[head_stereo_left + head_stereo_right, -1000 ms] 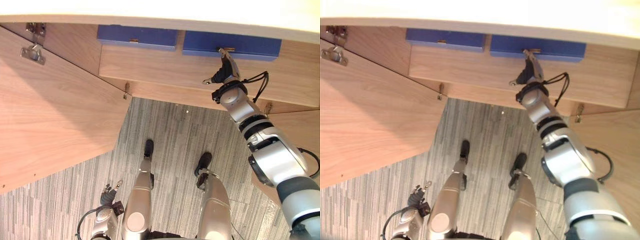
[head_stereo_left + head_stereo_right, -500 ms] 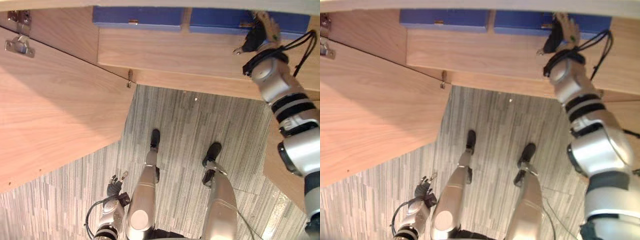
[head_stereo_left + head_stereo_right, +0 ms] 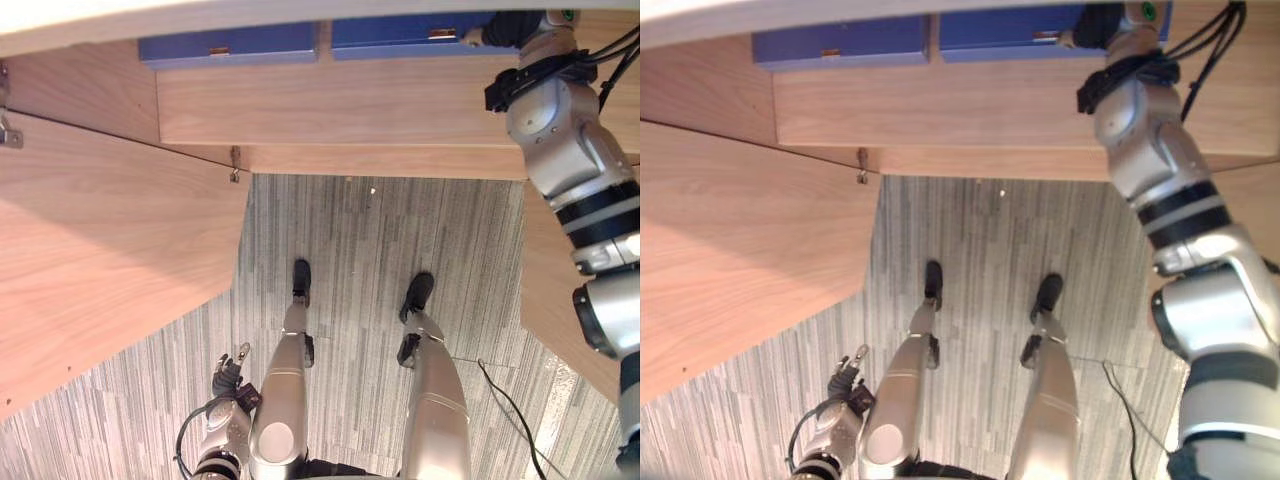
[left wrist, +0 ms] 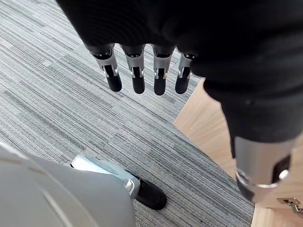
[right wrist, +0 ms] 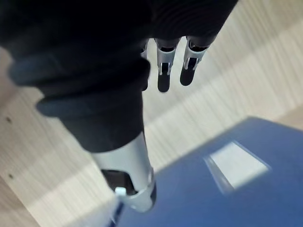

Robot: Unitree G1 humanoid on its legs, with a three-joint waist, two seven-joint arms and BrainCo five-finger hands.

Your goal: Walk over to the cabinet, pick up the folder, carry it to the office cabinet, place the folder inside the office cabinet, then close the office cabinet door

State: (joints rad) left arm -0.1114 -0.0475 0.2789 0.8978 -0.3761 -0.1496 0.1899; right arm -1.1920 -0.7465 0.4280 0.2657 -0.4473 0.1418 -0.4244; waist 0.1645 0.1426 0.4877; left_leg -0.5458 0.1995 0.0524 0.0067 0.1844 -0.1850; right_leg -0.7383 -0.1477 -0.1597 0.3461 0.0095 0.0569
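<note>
Left eye view: right blue folder (image 3: 400, 37) lies on the wooden shelf (image 3: 330, 100) of the open cabinet. It sits just beside a left blue folder (image 3: 230, 45), with a narrow gap between the two. Each folder has a small light tab on its near edge.

Right hand (image 3: 515, 28) is up at the right end of the right blue folder, arm reaching in over the shelf front. Right wrist view: fingers (image 5: 163, 78) are straight and slightly apart, aimed at the wood panel past the folder, with nothing in them. Thumb (image 5: 125, 161) stretches out over the blue surface, close to a pale label (image 5: 235, 161). Can't tell whether the thumb tip actually touches the folder. No grasp on it.

Left hand (image 3: 228, 378) hangs low at the robot's left side over the grey striped carpet (image 3: 360, 240), well apart from the shelf. Left wrist view: its fingers (image 4: 138, 78) are straight and loose, and the hand is empty. A corner of wooden panel (image 4: 213, 127) shows past them.

Left door (image 3: 100, 240) is swung wide open, with a metal hinge plate (image 3: 6, 133) on its inner face. Right door (image 3: 560, 300) is also open, partly behind the right arm. A pale top panel (image 3: 60, 35) runs above the shelf.
</note>
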